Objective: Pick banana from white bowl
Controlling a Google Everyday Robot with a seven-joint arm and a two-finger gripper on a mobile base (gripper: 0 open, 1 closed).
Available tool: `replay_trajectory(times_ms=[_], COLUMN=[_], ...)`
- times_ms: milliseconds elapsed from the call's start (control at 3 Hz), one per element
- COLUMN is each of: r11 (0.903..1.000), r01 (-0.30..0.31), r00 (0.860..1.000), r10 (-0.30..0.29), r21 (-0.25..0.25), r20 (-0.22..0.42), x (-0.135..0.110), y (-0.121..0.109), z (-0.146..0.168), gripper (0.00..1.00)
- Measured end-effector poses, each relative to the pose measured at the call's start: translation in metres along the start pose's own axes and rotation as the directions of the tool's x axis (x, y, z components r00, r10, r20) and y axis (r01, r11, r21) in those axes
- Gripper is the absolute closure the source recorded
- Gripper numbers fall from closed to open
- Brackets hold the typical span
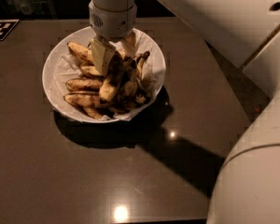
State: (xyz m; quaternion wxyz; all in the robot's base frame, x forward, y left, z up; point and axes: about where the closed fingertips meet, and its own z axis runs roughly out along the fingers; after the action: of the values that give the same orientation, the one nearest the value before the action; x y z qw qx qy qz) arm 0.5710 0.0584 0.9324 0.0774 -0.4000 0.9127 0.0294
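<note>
The white bowl (52,73) stands on a dark table at the upper middle of the camera view, lined with white paper and heaped with bananas. My gripper (115,62) reaches down into it from above. Its two pale fingers (102,55) are closing around the upper end of the banana (109,80), a long one with heavy brown streaks. The banana stands tilted up from the heap, its lower end still among the others.
Shorter spotted bananas (81,84) lie in the left half of the bowl. My white arm (252,31) crosses the upper right, and its bulk (256,181) fills the lower right. A black-and-white tag (1,29) lies at the table's far left.
</note>
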Motion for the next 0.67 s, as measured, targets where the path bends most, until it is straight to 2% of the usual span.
replay_trajectory(times_ms=[333, 667], r11=[1.0000, 0.9999], r01=[0.000, 0.016], r00=[1.000, 0.999], r10=[0.000, -0.016], r21=[0.000, 0.000], r20=[0.000, 0.048], x=[0.0000, -0.0002], y=[0.0000, -0.0004], z=[0.0000, -0.0081], gripper=[0.82, 1.00])
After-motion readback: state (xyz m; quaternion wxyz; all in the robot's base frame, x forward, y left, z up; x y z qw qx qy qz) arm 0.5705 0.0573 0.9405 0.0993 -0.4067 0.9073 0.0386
